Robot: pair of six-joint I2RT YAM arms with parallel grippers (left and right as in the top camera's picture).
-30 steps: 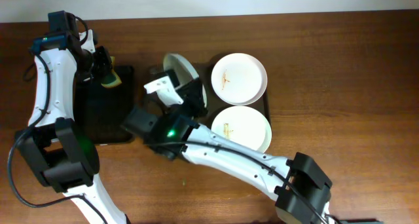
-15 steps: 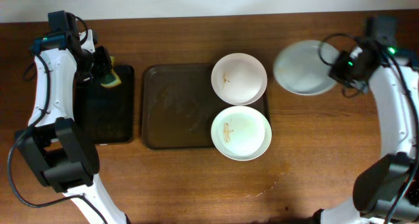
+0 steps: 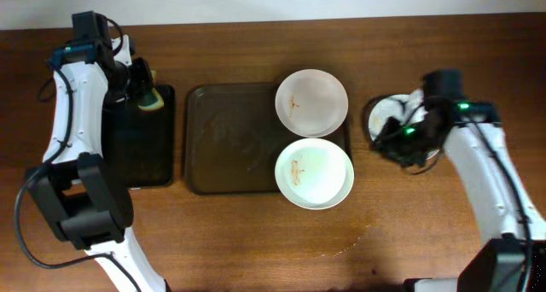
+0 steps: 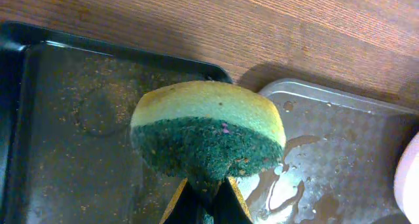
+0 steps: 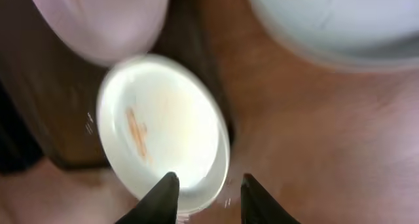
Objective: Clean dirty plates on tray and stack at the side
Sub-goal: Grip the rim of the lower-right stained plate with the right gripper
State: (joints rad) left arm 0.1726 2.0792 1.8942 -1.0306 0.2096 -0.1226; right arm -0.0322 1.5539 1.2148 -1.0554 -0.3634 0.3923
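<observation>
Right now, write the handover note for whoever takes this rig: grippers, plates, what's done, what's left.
Left gripper: shut on the sponge, above the black tray.
Right gripper: open, holding nothing, near the brown tray's right end; its wrist view is blurred.
Plates: rear plate and front plate lie at the right end of the brown tray, both with orange smears; the front plate overhangs the rim. The third plate lies on the table right of the tray, partly under the right arm.
Done: one plate set aside.
Left: wipe the two smeared plates and stack them on the third plate.
</observation>
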